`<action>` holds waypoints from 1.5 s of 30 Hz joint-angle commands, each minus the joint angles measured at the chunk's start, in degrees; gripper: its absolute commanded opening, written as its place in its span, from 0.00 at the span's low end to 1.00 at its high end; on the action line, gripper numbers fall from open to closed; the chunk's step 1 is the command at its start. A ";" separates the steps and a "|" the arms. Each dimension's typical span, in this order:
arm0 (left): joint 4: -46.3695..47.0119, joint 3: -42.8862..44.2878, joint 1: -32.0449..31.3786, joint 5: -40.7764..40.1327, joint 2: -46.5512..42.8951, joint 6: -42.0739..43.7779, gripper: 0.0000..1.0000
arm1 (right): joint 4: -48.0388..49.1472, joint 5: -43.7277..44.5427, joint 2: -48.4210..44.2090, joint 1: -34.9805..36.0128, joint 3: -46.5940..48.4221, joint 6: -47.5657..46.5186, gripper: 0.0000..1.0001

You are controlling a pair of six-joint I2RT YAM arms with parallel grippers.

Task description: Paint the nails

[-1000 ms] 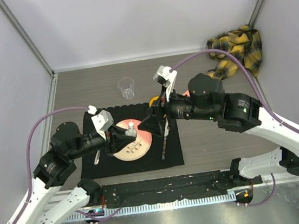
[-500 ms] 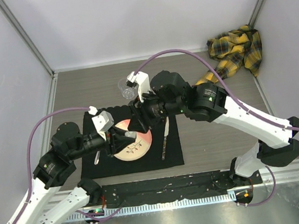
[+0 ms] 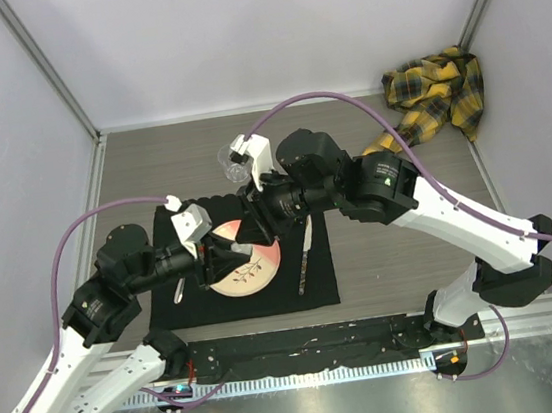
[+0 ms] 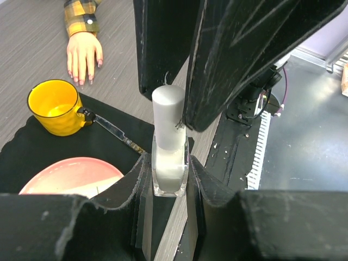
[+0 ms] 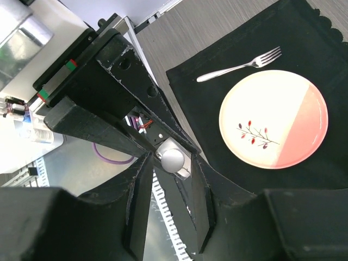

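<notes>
Since right arm (image 3: pixel 406 196) swung to bottle (image 4: pixel 169 163) | left jaws clamped on bottle | right jaws flank cap (image 5: pixel 173 159), contact unclear

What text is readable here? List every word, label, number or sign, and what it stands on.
None can be read.
The bottle shows no label.
The plate bears only a sprig drawing, no words.
</notes>
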 commanded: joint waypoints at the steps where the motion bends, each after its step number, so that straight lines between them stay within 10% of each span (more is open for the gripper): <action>1: 0.81 1.12 -0.09 -0.14 0.23 0.93 0.00 | 0.43 -1.73 0.88 0.14 2.16 -1.11 0.39; 13: 0.81 1.55 -0.01 1.00 0.84 0.93 0.00 | 0.43 0.64 1.41 0.13 2.16 -2.25 0.32; 20: 0.29 1.38 -0.10 0.74 1.02 1.10 0.00 | 0.43 3.01 0.18 0.13 1.98 -3.04 0.01; 45: -1.56 1.12 -0.01 6.98 0.58 2.42 0.00 | 6.67 -3.40 -5.01 0.13 -4.52 -6.56 0.01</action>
